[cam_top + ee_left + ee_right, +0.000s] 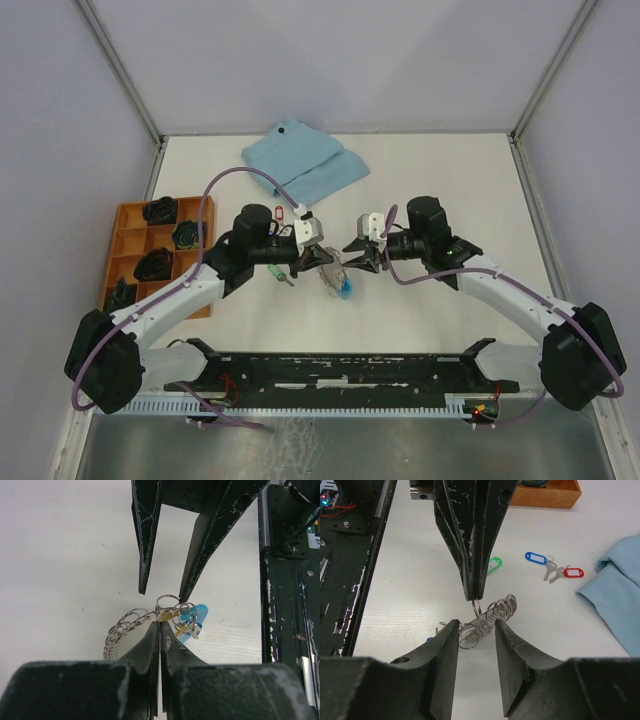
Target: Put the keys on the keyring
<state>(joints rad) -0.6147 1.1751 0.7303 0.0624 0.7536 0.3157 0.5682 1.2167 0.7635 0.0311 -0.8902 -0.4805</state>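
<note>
Left gripper: the black two-finger left gripper [159,626] is pinched tight on one small ring of the keyring.
Keyring: a loop of grey metal chain links [502,607] with a light-blue curved strap [194,614] and a small yellow tag [170,615]. It hangs in the air between the two grippers.
Right gripper: the black right gripper [476,624] faces the left one with its jaws apart. It grips nothing, and its tips are just beside the chain.
Keys: three small silver keys lie loose on the white table [450,180], off the keyring. The green-tagged key [494,564] is closest to the left gripper. The blue-tagged key [536,557] and red-tagged key [573,572] lie side by side.
Cloth: a folded light-blue cloth [305,160] lies on the far side of the table.
Tray: an orange wooden compartment tray [128,215] on the left holds dark items.
</note>
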